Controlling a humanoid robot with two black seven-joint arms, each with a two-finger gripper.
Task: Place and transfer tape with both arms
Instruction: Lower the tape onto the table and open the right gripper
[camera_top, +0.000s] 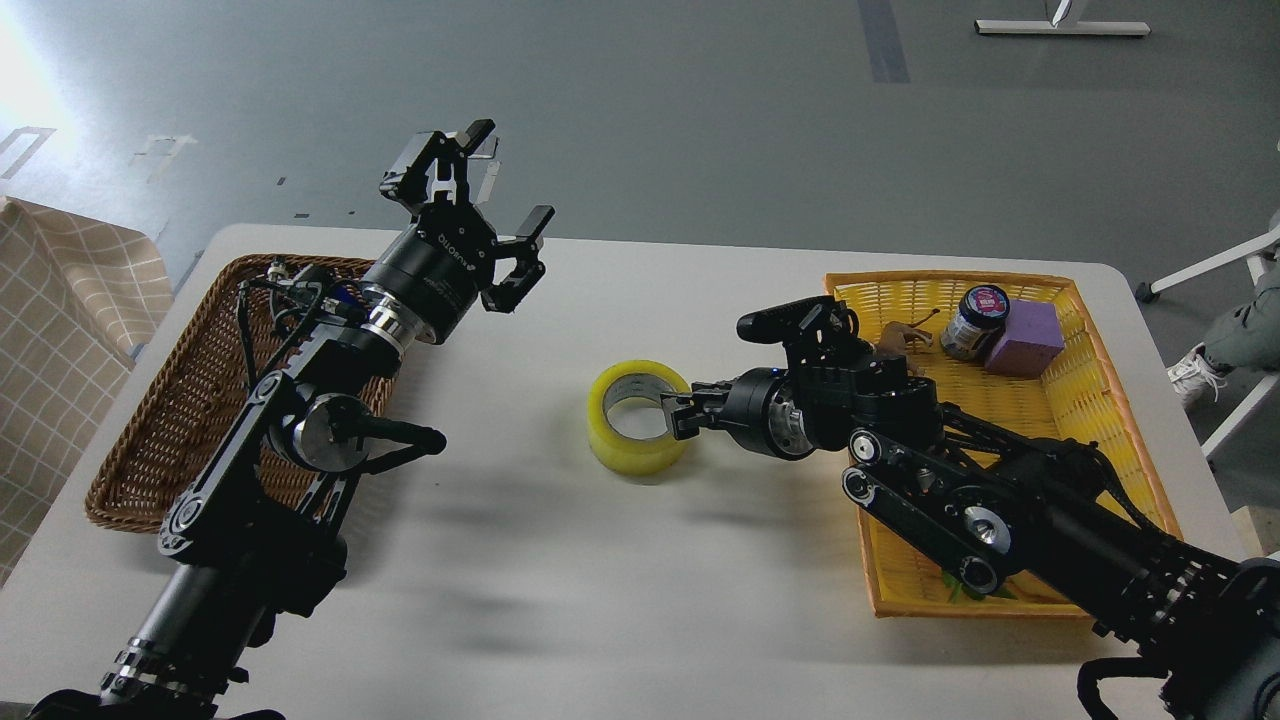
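— Where is the tape now?

— It rests on the white surface, about in the middle, between the two baskets. The landmark I use is the yellow basket: the tape lies to the left of it, apart from its rim.

— And the right gripper?

— It reaches out from over the yellow basket toward the tape. Its fingers are at the right wall of the roll, one seems to go inside the ring. They look clenched on the wall, so it is grasping the tape.

— The left gripper?

— It is far left of the yellow basket, raised above the far corner of the brown wicker basket. Its fingers are spread wide and they hold nothing.

— What is inside the yellow basket?

— At its far end I see a small dark jar and a purple block, touching or just beside each other. A small brown thing lies near the jar; I cannot tell what it is.
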